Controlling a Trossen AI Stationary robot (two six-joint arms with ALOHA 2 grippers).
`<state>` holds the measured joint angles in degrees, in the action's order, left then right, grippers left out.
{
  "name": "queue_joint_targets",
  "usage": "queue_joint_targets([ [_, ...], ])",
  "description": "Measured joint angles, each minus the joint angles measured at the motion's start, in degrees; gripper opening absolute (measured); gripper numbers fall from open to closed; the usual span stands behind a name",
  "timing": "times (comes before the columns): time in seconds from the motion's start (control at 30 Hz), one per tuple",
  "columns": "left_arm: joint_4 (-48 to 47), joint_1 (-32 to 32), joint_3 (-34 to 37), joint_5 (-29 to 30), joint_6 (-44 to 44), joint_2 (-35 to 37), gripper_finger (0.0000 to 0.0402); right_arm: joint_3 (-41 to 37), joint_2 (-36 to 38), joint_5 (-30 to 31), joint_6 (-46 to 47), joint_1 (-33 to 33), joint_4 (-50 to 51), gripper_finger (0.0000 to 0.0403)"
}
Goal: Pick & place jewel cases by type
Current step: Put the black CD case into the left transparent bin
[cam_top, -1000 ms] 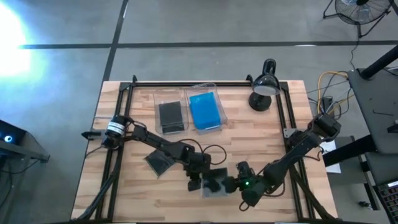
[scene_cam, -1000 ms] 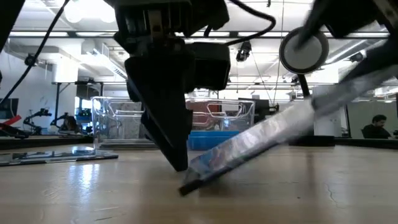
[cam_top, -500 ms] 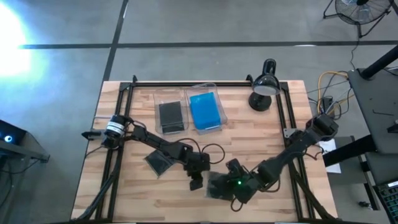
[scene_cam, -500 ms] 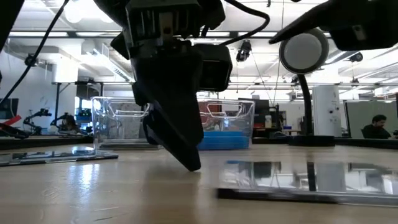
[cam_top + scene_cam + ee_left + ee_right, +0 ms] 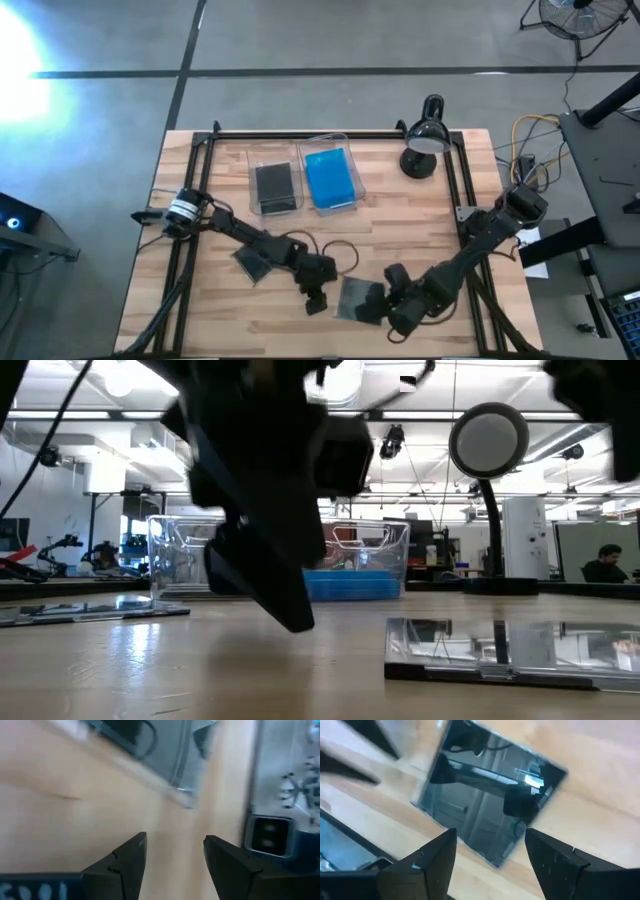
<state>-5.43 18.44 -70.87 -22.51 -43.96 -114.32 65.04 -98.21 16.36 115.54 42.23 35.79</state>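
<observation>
One dark grey jewel case (image 5: 357, 298) lies flat on the table near its near edge, also seen in the low view (image 5: 510, 650) and the right wrist view (image 5: 487, 802). My left gripper (image 5: 315, 298) (image 5: 175, 840) is open and hangs just above the wood, left of this case. My right gripper (image 5: 392, 296) (image 5: 490, 832) is open above the case's right side and stands clear of it. A second dark case (image 5: 252, 262) lies flat farther left. One clear tray holds a dark case (image 5: 275, 187). The other holds a blue case (image 5: 330, 178).
The two clear trays (image 5: 300, 150) stand side by side at the far middle of the table. A black desk lamp (image 5: 425, 140) stands at the far right. Black rails (image 5: 190, 200) run along the table's left, right and far sides. Bare wood shows at the near left.
The dark case stood tilted, its right edge raised at my right gripper and its left edge on the wood beside my left gripper; now it lies flat. My right gripper has drawn back toward the right. My left gripper has shifted a little over the table.
</observation>
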Motion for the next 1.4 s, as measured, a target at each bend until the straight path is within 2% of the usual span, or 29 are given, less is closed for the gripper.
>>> queue_joint_targets([
  [0.07,2.46,1.82,0.00,0.99,-1.34,0.00,0.0179,-0.56,0.10,-0.87,2.95,1.31,-0.25,0.0231],
  [0.17,4.11,3.56,0.00,5.62,-1.77,0.02,0.0179,-2.01,-0.39,-2.95,6.86,2.78,-1.31,0.0231],
  [0.3,5.02,3.57,0.00,10.55,-2.54,0.00,0.0179,-3.56,-2.46,-3.02,7.85,3.16,-4.69,0.0231],
  [0.57,6.89,2.29,0.00,11.63,-2.74,-1.15,0.0179,-3.48,-7.82,-3.37,7.52,2.00,-8.61,0.0230],
  [0.73,8.50,2.50,-0.02,11.74,-3.07,-2.81,0.0179,-3.49,-8.50,-3.17,7.56,0.91,-9.83,0.0230],
  [1.13,7.20,2.71,-0.20,11.25,-1.23,-5.27,0.0179,-2.59,-8.34,-1.88,0.08,-2.40,-13.67,0.0229],
  [1.27,4.06,3.32,0.16,11.28,0.78,-5.34,0.0179,-2.29,-5.52,-0.17,-1.46,-2.33,-13.53,0.0228],
  [1.4,4.87,4.55,2.03,12.70,0.31,-5.42,0.0179,-0.92,-2.98,2.70,-6.91,-2.31,-14.14,0.0228],
])
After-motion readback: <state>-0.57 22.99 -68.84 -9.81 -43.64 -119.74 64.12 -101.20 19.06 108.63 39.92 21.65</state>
